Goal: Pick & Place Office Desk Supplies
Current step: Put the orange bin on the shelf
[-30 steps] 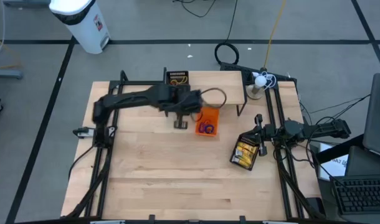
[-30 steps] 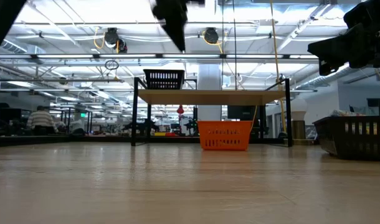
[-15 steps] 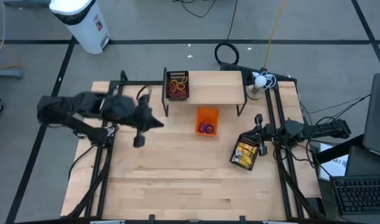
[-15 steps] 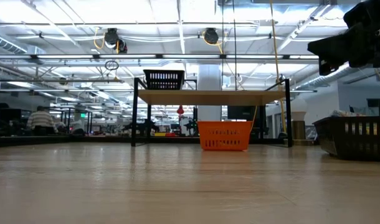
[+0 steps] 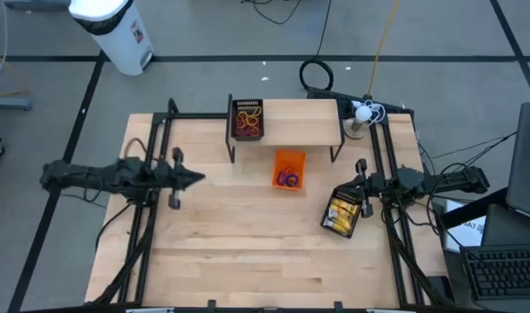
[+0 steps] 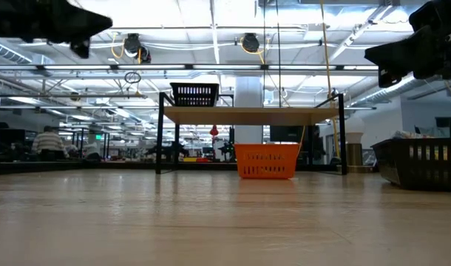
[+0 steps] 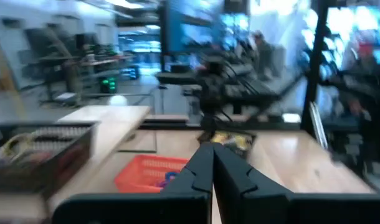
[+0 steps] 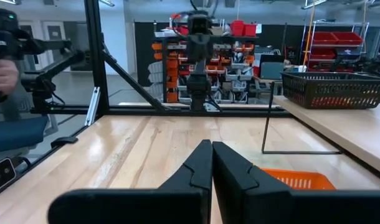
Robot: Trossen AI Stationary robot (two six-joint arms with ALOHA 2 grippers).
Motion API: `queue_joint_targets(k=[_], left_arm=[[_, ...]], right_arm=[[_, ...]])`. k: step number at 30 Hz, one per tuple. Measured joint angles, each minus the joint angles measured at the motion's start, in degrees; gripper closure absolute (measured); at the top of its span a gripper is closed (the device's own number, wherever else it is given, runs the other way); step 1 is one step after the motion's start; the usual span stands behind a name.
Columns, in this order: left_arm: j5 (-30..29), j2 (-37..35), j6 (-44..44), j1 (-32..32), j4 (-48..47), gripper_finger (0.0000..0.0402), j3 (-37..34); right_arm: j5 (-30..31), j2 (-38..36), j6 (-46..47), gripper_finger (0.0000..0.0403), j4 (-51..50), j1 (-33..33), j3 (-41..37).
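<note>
Both grippers are sitting closed and holding nothing: the left gripper [image 5: 198, 177] is hanging over the left edge of the wooden table [image 5: 248, 252], its arm stretching in flat from the left, and the right gripper [image 5: 358, 183] is waiting at the right edge, pointing inward. Each wrist view is showing its own pair of dark fingers [image 7: 210, 168] pressed tip to tip, with the tabletop and the orange basket beyond them. From overhead, the orange basket [image 5: 288, 169] is lying on the table just in front of a small raised shelf [image 5: 300, 122], and blue and purple rings [image 5: 288, 180] are showing inside it. A black wire basket [image 5: 247, 120] is standing on the left end of that shelf, with orange-red rubber bands [image 5: 247, 122] tangled inside. A second dark basket [image 5: 343, 211] is resting tilted beside the right gripper, with yellow-and-white pieces [image 5: 339, 214] packed in it. The low view is giving none of these contents: it is showing only the shelf [image 6: 251, 114] edge-on, the black wire basket [image 6: 194, 94] on top, the orange basket [image 6: 266, 160] under it, and the dark basket [image 6: 421, 162] at the right, with both arms as dark shapes near the top corners. The left wrist view is looking across the table at the orange basket [image 7: 149, 174] and the right arm far off; the right wrist view is catching the left arm head-on, and a person's hand [image 8: 2, 74] beyond the table.
</note>
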Motion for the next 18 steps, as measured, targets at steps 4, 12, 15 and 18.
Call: queue_joint_targets(k=[4,12,15,18], left_arm=[[0.58,-10.72,-5.94,3.21,-8.94,0.0401,-0.52],[0.82,-15.95,-9.15,3.17,-9.22,0.0401,-8.09],[-0.24,-16.04,-10.27,3.21,-4.88,0.0401,-11.90],[-1.22,-15.86,-10.51,3.21,-5.20,0.0400,-13.37]], right_arm=[[0.02,0.02,-0.42,0.0403,0.56,-0.02,0.00],[5.76,2.32,-0.10,0.0403,2.74,0.00,0.00],[7.72,5.28,-0.10,0.0403,5.24,-0.02,0.21],[7.80,9.92,-0.12,0.0403,4.75,-0.02,2.16]])
